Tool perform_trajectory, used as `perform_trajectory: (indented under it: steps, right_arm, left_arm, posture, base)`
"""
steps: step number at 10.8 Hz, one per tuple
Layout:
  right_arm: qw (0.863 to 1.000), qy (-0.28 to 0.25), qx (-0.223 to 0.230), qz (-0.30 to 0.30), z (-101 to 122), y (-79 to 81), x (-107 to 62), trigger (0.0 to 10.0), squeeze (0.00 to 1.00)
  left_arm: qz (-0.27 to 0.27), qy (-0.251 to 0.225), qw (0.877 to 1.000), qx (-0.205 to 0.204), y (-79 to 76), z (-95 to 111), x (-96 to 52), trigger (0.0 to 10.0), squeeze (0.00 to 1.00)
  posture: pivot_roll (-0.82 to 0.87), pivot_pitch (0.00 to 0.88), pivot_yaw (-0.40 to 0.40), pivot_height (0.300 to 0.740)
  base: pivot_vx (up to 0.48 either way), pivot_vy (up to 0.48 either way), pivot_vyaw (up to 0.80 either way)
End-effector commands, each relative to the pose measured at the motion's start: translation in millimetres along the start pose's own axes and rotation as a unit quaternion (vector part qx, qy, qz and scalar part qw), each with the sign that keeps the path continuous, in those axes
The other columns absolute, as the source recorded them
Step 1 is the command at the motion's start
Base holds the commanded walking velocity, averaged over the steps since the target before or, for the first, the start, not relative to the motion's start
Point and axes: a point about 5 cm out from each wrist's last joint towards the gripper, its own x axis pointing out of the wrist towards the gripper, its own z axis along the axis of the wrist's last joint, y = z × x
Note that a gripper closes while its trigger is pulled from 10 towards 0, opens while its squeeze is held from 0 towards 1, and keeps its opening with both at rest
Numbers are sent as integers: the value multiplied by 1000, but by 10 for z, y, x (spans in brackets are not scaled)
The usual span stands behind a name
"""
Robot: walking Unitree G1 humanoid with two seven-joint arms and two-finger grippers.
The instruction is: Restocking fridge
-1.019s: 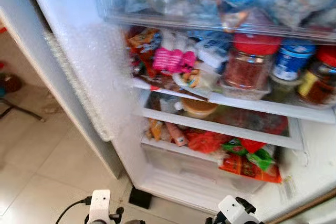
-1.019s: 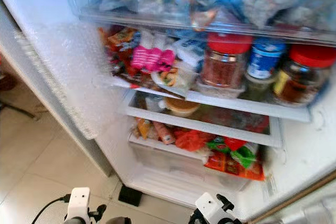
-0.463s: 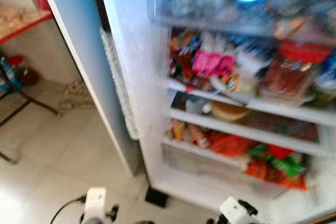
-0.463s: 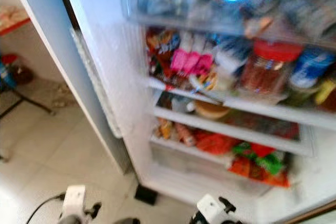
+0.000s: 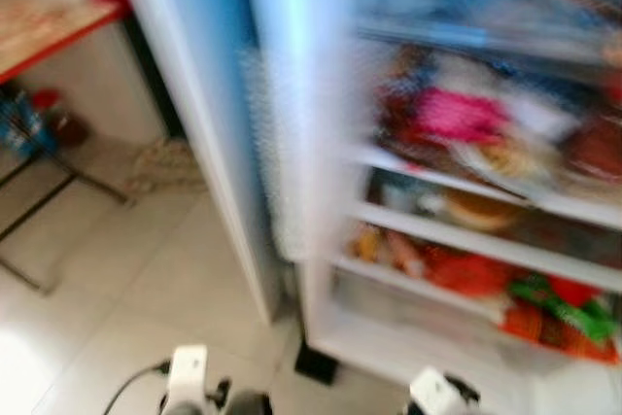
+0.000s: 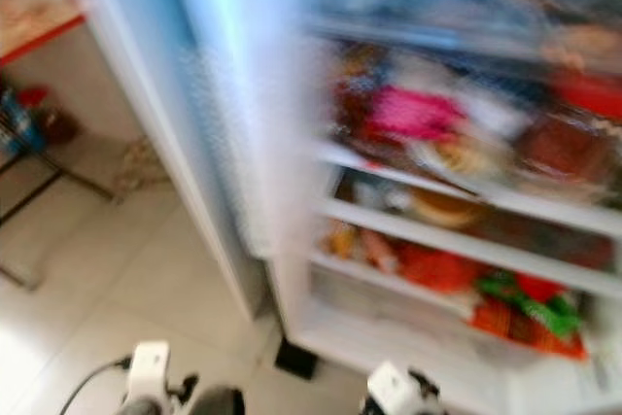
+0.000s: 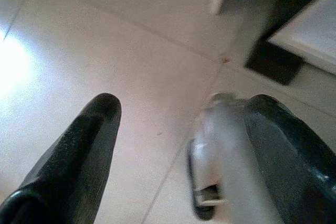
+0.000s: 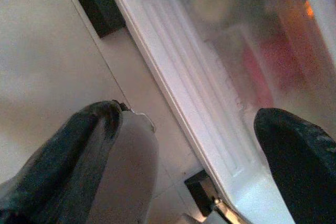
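The fridge [image 5: 321, 123] stands open before me, badly blurred. A pink packet [image 5: 465, 114] lies on an upper shelf and an orange-lidded tub [image 5: 476, 209] sits one shelf down. Red and green packets [image 5: 559, 303] rest above the clear crisper drawer [image 5: 408, 303]. Both arms hang low: the left arm [image 5: 185, 381] over the floor tiles, the right arm [image 5: 435, 396] by the fridge's base. My left gripper [image 7: 185, 102] is open over bare tiles, holding nothing. My right gripper [image 8: 189, 113] is open above the fridge's white bottom ledge [image 8: 184, 103].
The fridge door [image 5: 194, 114] stands open to the right of the shelves. A black foot [image 5: 316, 364] sits under the fridge's front. At far left are a wooden table with a red edge [image 5: 49, 31] and a black folding frame [image 5: 39, 201] on pale tiles.
The whole picture has slid right and blurred more, so the camera has swung left. More floor and the table now show. The fridge's contents and both arms have not visibly moved.
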Motion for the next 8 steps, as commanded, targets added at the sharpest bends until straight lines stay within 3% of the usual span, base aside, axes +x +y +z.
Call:
perform_trajectory:
  steps: [1, 8]
  right_arm:
    - [990, 109, -8, 94, -532, 525, -206, 10000, 0]
    - [990, 113, 32, 82, -545, 524, -211, 10000, 0]
  left_arm:
    - [-3, 4, 1000, 2, -27, -2, 3, 10000, 0]
    - [-6, 22, 1000, 11, 13, -78, -13, 10000, 0]
  posture:
    - [-105, 104, 86, 618]
    - [-97, 93, 89, 618]
  base:
    - [0, 461, 0]
    - [0, 444, 0]
